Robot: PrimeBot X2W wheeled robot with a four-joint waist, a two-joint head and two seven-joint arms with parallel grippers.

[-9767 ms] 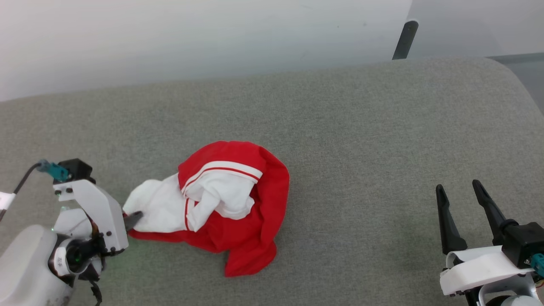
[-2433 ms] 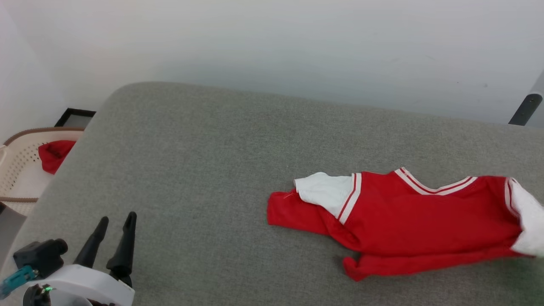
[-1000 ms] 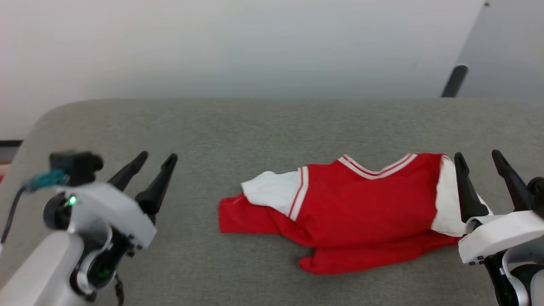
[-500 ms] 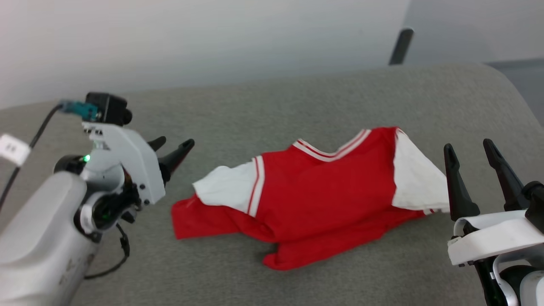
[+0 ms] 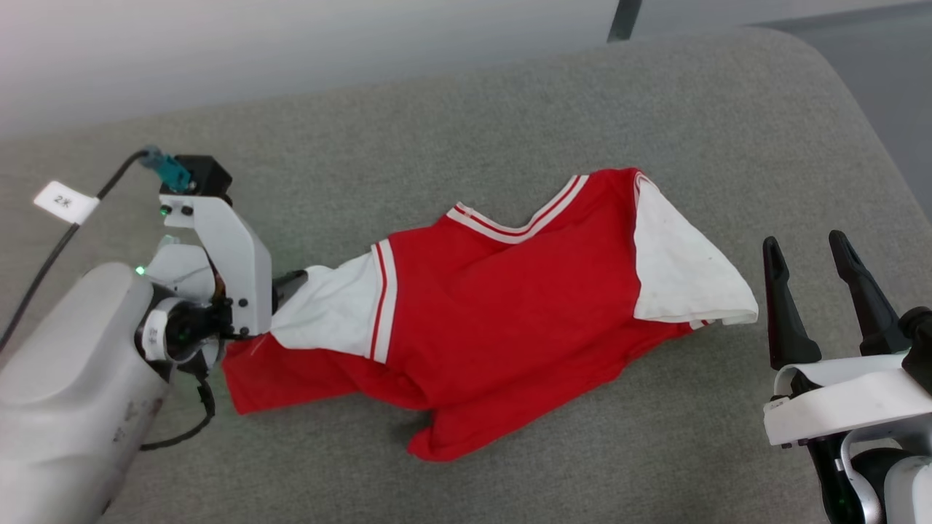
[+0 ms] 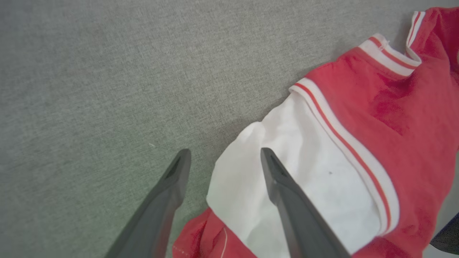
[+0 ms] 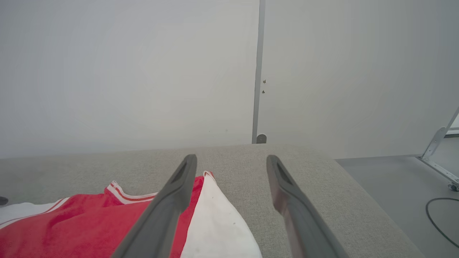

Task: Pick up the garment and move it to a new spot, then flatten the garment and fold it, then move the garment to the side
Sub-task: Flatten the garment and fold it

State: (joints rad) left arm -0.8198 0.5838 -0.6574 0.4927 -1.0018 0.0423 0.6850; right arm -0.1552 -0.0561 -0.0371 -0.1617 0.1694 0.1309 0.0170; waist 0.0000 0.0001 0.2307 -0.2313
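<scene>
The garment [image 5: 502, 320], a red jersey with white sleeves and striped trim, lies spread out but rumpled on the grey cushion [image 5: 510, 109]; its print is hidden. My left gripper [image 5: 291, 280] is down at the left white sleeve [image 5: 328, 309]. In the left wrist view that gripper [image 6: 224, 154] is open, one finger over bare cushion [image 6: 89, 89] and the other over the sleeve [image 6: 308, 179]. My right gripper [image 5: 803, 244] stands open just right of the right white sleeve [image 5: 677, 269], apart from it. The right wrist view has the gripper [image 7: 231, 157] above the sleeve [image 7: 215, 229].
The cushion's rounded right edge drops to grey floor [image 5: 895, 73]. A dark pole [image 5: 625, 18] stands behind the cushion against the pale wall. A cable with a white tag [image 5: 64, 201] runs to my left wrist. A floor cable [image 7: 441, 215] and a metal frame leg [image 7: 437, 143] lie to the right.
The head camera has shifted. My left gripper has moved across to the left sleeve and now straddles its edge. The right gripper stays open beside the right sleeve.
</scene>
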